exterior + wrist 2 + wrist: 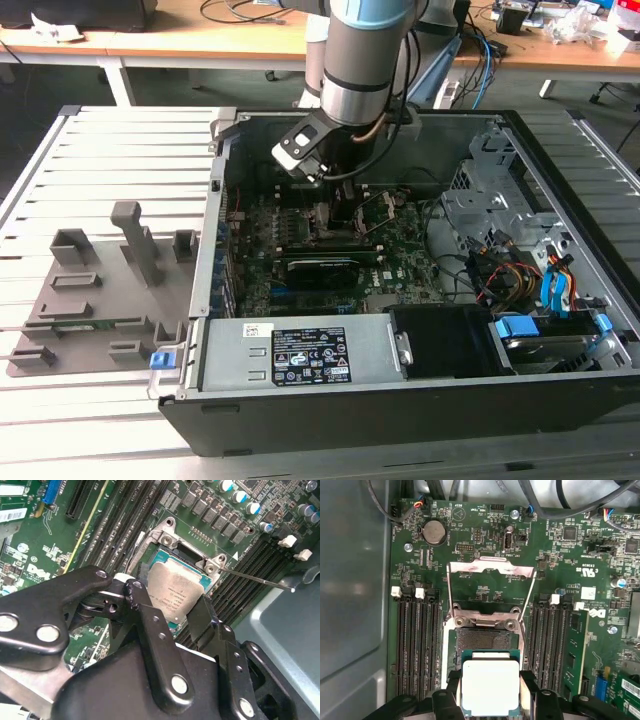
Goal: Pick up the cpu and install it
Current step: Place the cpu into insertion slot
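Note:
The cpu [490,686], a square chip with a silvery top plate and a thin green rim, is clamped by its two opposite edges between the black fingers [451,692] of my gripper [490,694]. It hangs just above the open socket [482,641], partly over it and offset toward one side. The socket's metal load plate [490,570] is flipped up. In the second wrist view the cpu [176,592] is tilted relative to the socket frame [167,539], held by my gripper [170,605]. In the exterior view the arm [352,80] reaches down into the computer case [400,300] over the motherboard.
Memory slots [417,645] flank the socket on both sides, and one memory stick [574,650] is seated. The latch lever [260,580] sticks out beside the socket. A grey fixture plate [90,300] with blocks lies at the exterior view's left. Power supply [300,355] and drive cage [540,320] fill the case's near side.

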Motion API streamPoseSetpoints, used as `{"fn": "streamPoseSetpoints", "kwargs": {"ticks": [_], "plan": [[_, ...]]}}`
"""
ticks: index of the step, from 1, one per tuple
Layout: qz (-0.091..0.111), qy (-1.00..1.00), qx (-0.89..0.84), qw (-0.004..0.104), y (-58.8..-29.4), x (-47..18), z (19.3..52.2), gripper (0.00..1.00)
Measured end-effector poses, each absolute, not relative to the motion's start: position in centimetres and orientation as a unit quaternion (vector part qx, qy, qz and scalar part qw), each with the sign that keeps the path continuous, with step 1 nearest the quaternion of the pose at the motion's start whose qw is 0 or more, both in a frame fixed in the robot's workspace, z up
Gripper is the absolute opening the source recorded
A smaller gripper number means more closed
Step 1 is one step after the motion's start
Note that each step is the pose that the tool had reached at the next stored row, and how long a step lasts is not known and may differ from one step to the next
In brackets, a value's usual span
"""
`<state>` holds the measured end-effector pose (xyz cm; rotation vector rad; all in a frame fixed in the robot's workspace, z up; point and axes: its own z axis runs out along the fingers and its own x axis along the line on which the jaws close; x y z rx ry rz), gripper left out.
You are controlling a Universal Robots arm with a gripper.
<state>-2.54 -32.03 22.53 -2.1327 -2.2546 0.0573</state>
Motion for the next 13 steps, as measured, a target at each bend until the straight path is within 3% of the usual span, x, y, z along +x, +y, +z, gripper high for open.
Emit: {"fn": "streamPoseSetpoints", "kwargs": {"ticks": [4,7,13], "plan": [[0.021,-0.726,-0.687,0.016,-31.8,-2.1,21.8,0.55],[0.032,-0.726,-0.687,0.006,-31.5,-1.9,21.2,0.55],[0.032,-0.725,-0.688,0.006,-30.7,-1.9,20.2,0.55]]}}
